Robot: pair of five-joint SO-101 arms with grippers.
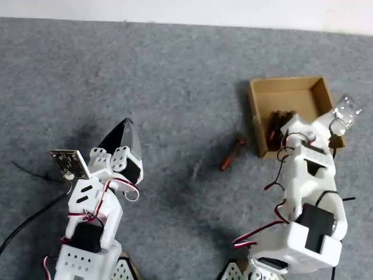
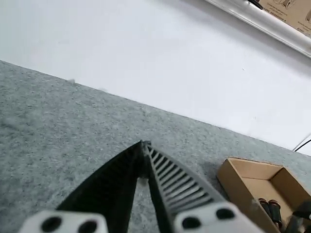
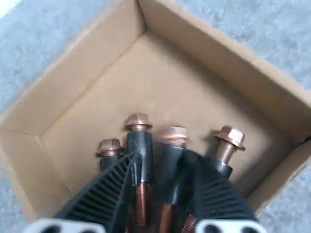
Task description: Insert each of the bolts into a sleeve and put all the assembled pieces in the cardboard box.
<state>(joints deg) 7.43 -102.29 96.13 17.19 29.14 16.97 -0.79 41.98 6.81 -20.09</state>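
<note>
The cardboard box [image 1: 287,93] stands on the grey carpet at the right. In the right wrist view, several copper bolts in black sleeves [image 3: 138,136] lie side by side on the box floor [image 3: 160,82]. My right gripper [image 3: 160,160] hangs inside the box just over them, open, with two of the pieces showing between its fingers [image 3: 109,194]. From above, the right gripper [image 1: 277,125] is at the box's near end. One more reddish bolt piece [image 1: 233,153] lies on the carpet just left of the box. My left gripper [image 1: 123,137] is shut and holds nothing, far left of it.
The left wrist view shows its own shut fingertips [image 2: 144,145] over bare carpet, with the box [image 2: 243,170] off to one side and a white wall behind. A black cable [image 1: 29,219] trails at the lower left. Open carpet lies between the two arms.
</note>
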